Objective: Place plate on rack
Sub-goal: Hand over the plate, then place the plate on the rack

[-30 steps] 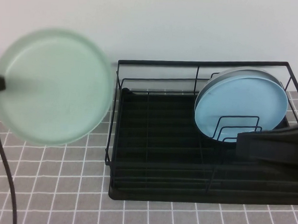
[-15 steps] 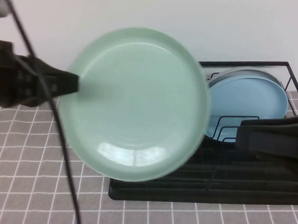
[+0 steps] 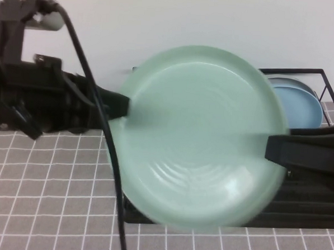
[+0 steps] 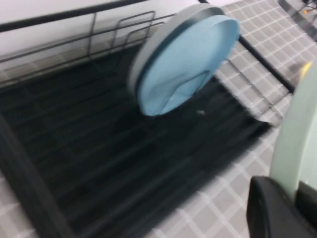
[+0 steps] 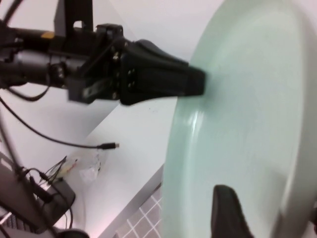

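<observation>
The pale mint-green plate (image 3: 200, 138) hangs in the air over the black wire rack (image 3: 321, 72), hiding most of it. My left gripper (image 3: 123, 105) is shut on the plate's left rim. In the left wrist view the plate's edge (image 4: 297, 134) stands upright, pinched in the left gripper (image 4: 292, 186). My right gripper (image 3: 269, 150) is open at the plate's right rim. In the right wrist view one of its fingers (image 5: 230, 213) lies in front of the plate's face (image 5: 247, 99).
A light blue plate (image 4: 183, 74) stands upright in the dividers at the rack's far right end. The slatted tray base (image 4: 74, 148) beside it is bare. A black cable (image 3: 112, 156) hangs from the left arm over the grey tiled table (image 3: 40, 197).
The left arm has carried the mint-green plate from the far left rightward over the rack. It now covers most of the blue plate and reaches the right gripper, which stayed in place.
</observation>
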Controlling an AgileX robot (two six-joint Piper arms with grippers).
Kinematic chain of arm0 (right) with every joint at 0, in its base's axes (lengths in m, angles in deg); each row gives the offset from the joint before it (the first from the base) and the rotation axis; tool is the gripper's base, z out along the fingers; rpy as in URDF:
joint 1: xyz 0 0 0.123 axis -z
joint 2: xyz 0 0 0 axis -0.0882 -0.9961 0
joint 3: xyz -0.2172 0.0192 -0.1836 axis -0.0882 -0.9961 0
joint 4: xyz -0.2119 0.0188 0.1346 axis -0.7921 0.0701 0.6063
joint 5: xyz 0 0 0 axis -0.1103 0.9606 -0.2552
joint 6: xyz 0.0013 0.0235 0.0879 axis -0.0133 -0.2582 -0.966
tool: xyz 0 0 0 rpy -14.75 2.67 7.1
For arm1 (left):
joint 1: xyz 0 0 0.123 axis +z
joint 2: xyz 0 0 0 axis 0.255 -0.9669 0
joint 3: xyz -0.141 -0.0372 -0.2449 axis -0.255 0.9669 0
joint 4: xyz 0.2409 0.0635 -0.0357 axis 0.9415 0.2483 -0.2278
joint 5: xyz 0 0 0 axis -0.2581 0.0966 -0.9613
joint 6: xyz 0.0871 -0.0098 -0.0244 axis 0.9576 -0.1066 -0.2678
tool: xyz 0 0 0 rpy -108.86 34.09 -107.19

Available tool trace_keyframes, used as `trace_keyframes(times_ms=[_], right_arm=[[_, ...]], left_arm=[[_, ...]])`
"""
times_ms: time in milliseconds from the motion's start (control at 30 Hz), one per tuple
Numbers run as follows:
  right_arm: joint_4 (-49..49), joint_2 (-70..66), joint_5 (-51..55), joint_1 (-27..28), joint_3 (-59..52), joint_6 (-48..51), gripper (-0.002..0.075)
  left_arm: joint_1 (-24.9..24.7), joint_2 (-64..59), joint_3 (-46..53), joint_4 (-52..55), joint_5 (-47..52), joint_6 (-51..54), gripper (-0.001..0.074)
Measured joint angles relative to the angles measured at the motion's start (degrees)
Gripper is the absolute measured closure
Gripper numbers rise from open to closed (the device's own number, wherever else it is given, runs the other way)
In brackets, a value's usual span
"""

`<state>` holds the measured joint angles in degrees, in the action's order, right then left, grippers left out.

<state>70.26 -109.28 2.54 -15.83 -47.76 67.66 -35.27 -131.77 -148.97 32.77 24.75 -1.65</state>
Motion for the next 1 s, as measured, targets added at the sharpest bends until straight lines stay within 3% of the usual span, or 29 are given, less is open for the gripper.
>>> trace_keyframes(times_ms=[300,500,600,800,867,1000], right_arm=[[0.11,0.00,-1.37,0.00,0.00,0.13,0.0431],[-0.50,0.00,-1.37,0.00,0.00,0.68,0.0729],[-1.53,0.00,-1.46,0.00,0.00,2.91,0.0729],[-7.79,0.00,-6.11,0.00,0.00,6.62,0.0729],[-12.10,0.00,-9.98,0.00,0.00,7.81,0.0729],[-21.56,0.00,-21.07,0.00,0.00,9.20,0.0729]], left_arm=[[-0.60,0.00,0.00,-0.88,0.47,1.11,0.0734],[-0.60,0.00,0.00,-2.03,0.37,1.11,0.0717],[-0.60,0.00,0.00,-4.63,0.48,1.94,0.0610],[-0.60,0.00,0.00,-12.38,0.22,2.52,0.0294],[-0.60,0.00,0.00,-15.70,0.10,3.01,0.0244],[-0.49,0.00,-0.62,-21.84,0.20,6.37,0.0271]])
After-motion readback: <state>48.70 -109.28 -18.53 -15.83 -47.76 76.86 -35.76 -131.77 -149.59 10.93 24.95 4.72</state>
